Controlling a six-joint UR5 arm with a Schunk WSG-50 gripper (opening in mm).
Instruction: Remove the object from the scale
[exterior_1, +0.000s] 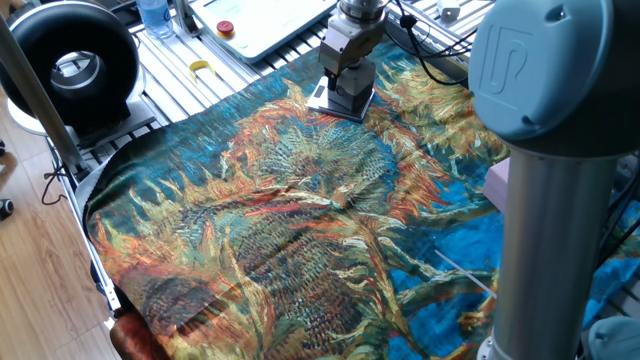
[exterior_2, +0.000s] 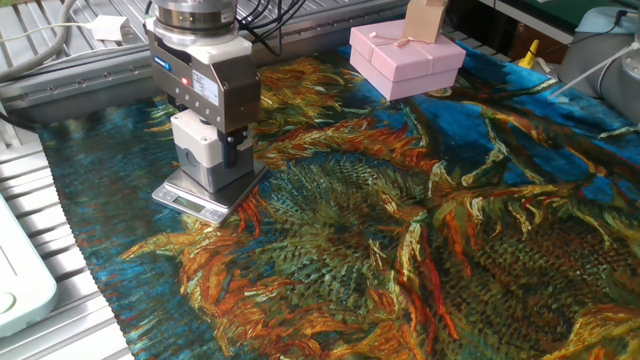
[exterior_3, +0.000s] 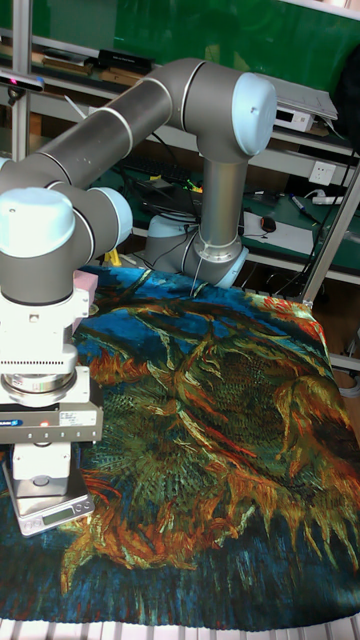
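The object (exterior_2: 203, 153), a small grey box, stands over the scale (exterior_2: 200, 197) at the left end of the sunflower cloth. Whether it still touches the plate I cannot tell. My gripper (exterior_2: 208, 155) comes straight down on it and is shut on its sides, with one dark finger (exterior_2: 236, 150) against its right face. The gripper body hides the box's top. In one fixed view the gripper (exterior_1: 347, 80) and the scale (exterior_1: 338, 103) sit at the cloth's far edge. The tall view shows the box (exterior_3: 44, 466) under the gripper, above the scale (exterior_3: 52, 506).
A pale pink gift box (exterior_2: 406, 60) sits at the back of the cloth (exterior_2: 400, 230). Off the cloth lie a white panel with a red button (exterior_1: 262, 20), a black round device (exterior_1: 70, 60) and a yellow piece (exterior_1: 203, 68). The arm's grey column (exterior_1: 560, 200) stands close at the right.
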